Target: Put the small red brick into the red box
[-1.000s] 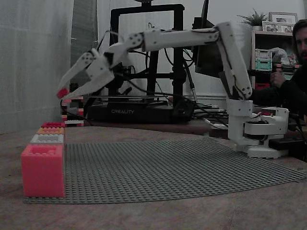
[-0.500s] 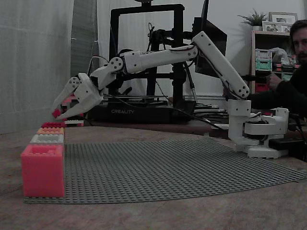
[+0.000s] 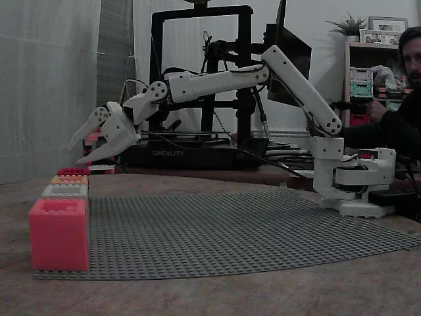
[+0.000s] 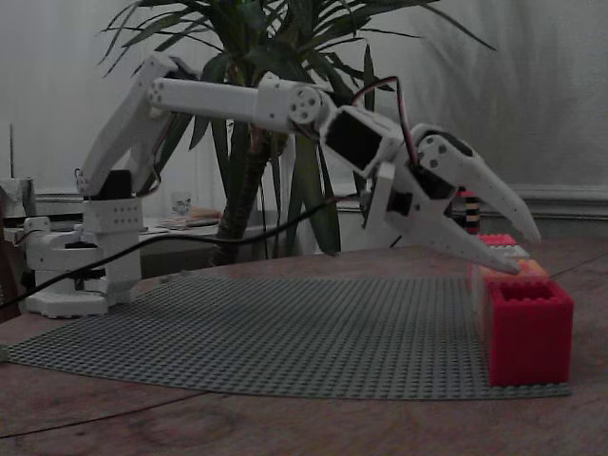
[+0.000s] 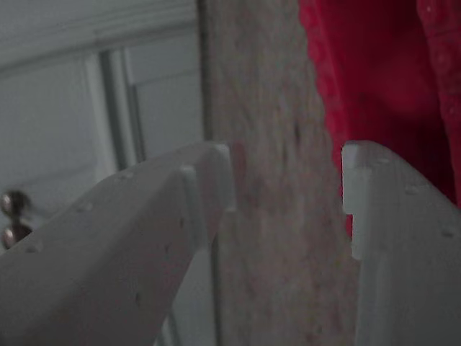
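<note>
My white gripper [image 3: 74, 153] hangs open just above the far end of the row of boxes, with nothing between its fingertips. In the other fixed view the gripper [image 4: 525, 252] is open too, tips pointing down over the red box. The deep red box [image 3: 72, 171] is the farthest in the row, low and open-topped, and it shows behind the others as the red box [image 4: 494, 240]. In the wrist view the red box [image 5: 374, 72] lies at upper right beyond the spread fingers [image 5: 209, 180]. The small red brick is hidden from all views.
In front of the red box stand an orange box [image 3: 69, 179], a grey-white box [image 3: 64, 191] and a large pinkish-red box [image 3: 58, 234] along the grey baseplate [image 3: 230, 230]. A red-and-white brick stack [image 4: 472, 211] stands behind. A person [image 3: 408, 99] sits at right.
The arm came down to the left with the small red brick pinched at its tips. Now the jaws stand wider apart and the brick is gone from between them.
</note>
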You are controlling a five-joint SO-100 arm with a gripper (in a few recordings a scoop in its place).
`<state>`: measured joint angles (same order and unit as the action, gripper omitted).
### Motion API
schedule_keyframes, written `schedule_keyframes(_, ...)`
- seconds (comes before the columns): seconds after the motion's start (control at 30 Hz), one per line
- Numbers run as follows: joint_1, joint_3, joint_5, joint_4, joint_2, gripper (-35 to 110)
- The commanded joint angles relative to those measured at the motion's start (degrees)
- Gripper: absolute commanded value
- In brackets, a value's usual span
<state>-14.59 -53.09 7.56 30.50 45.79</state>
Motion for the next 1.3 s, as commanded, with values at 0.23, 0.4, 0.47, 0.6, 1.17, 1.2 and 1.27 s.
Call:
schedule_keyframes(0.23,2.7,-20.5,5.0,3.2,31.9,0)
schedule_keyframes(0.4,5.3,-43.3,6.8,6.2,54.7,0)
schedule_keyframes(0.47,7.1,-53.3,8.2,7.6,63.5,0)
schedule_keyframes(0.6,10.3,-75.1,4.4,11.1,81.6,0)
schedule_keyframes(1.17,16.3,-109.5,-8.5,49.7,137.7,0)
schedule_keyframes(1.2,16.3,-110.3,-8.8,50.3,138.7,0)
schedule_keyframes(1.27,16.3,-110.4,-9.2,50.2,138.7,0)
